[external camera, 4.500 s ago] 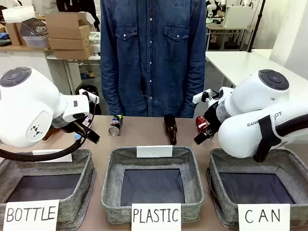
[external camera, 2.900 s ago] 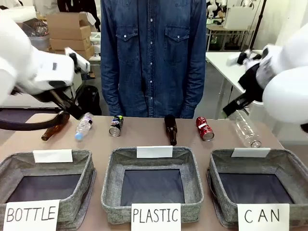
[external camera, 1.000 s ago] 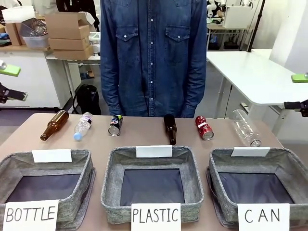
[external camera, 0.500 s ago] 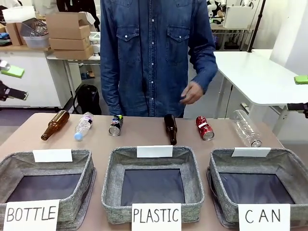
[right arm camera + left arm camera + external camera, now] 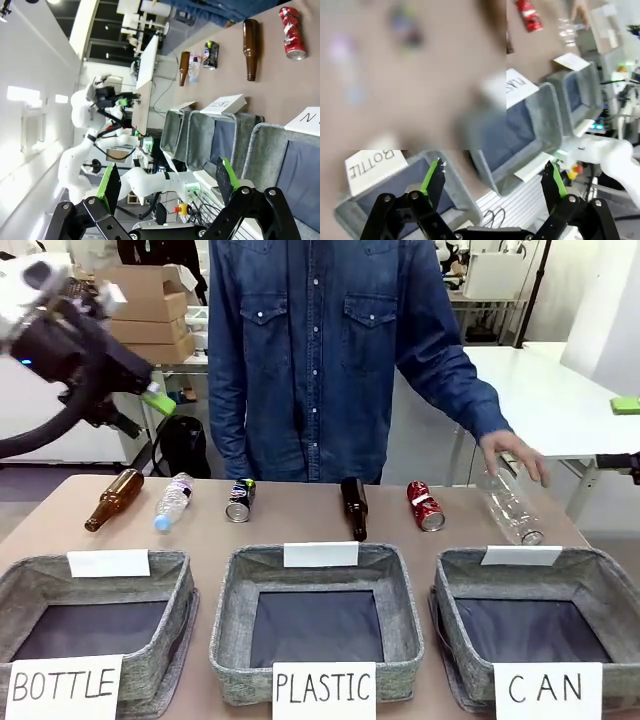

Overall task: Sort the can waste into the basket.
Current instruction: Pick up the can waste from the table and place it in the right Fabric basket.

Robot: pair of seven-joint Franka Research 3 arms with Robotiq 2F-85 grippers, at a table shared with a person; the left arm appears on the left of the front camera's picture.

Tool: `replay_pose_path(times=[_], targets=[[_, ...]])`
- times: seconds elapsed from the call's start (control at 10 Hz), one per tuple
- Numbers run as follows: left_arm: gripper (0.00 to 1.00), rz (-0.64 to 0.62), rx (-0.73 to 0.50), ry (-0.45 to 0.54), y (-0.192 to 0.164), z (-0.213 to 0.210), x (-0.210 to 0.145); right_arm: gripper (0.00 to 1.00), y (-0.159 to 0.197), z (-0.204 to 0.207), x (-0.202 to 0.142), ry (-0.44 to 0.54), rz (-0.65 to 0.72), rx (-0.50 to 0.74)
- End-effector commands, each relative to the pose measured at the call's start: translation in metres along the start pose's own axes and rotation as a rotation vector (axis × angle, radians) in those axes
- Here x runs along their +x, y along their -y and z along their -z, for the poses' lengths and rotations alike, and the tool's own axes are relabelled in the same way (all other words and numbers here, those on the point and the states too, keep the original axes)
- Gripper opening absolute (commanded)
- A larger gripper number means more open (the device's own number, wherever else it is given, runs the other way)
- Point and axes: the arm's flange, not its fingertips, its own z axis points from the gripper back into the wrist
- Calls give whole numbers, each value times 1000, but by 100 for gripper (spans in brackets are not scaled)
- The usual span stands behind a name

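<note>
I am holding my left gripper (image 5: 495, 172) and right gripper (image 5: 168, 171) spread wide, both empty. The red can (image 5: 425, 506) and dark blue can (image 5: 239, 500) are lying on the table (image 5: 300, 525) beyond the CAN and PLASTIC baskets, respectively. Reaching now is risking hitting the person's hand (image 5: 513, 453) nearby.

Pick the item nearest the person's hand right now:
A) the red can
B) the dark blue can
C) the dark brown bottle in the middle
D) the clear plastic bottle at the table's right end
D: the person's hand hangs just above the clear plastic bottle, well right of the red can.
</note>
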Motion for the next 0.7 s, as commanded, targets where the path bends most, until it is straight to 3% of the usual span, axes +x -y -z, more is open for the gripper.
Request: replay_pose_path(times=[0.0,0.2,0.3,0.5,0.6], targets=[[100,-58,41,-105,-13,12,36,100,-1,1,5,12,-29,25],[100,-104,116,-76,-30,65,71,100,-1,1,5,12,-29,25],[100,-46,63,-87,-20,37,37,100,-1,1,5,12,-29,25],[100,-46,63,-87,-20,37,37,100,-1,1,5,12,-29,25],[100,-65,77,-97,-30,58,56,100,-1,1,5,12,-29,25]])
